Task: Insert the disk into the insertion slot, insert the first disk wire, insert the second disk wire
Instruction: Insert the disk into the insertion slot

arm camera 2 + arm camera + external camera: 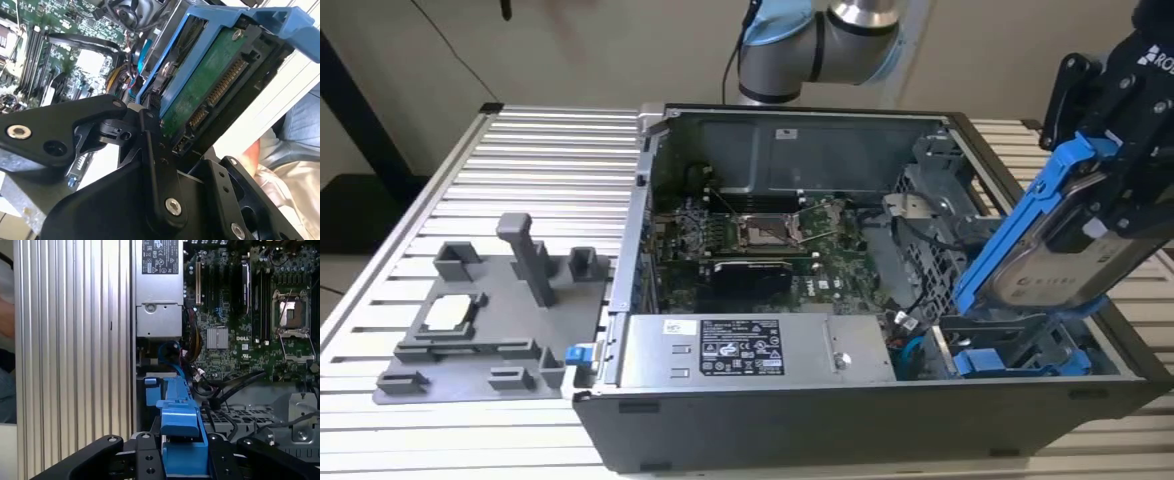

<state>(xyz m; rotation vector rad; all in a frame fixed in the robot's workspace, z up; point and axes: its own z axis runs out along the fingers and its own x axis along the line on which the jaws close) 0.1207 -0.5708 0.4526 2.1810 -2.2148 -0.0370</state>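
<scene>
Tool (184, 456) grips disk (1047, 268), seemingly above slot (1007, 338).

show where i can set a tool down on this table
Bare ribbed metal table between the grey plastic fixture and the far edge, at the exterior view's left of the black computer case. Crowded: inside the case, where the gripper holds the blue-framed silver disk beside cables.

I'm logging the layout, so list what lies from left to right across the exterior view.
From the left: grey moulded fixture plate with upright pegs → large grey metal box with a white label → tilted disk, a silver-grey hard drive in a bright blue plastic carrier.
</scene>
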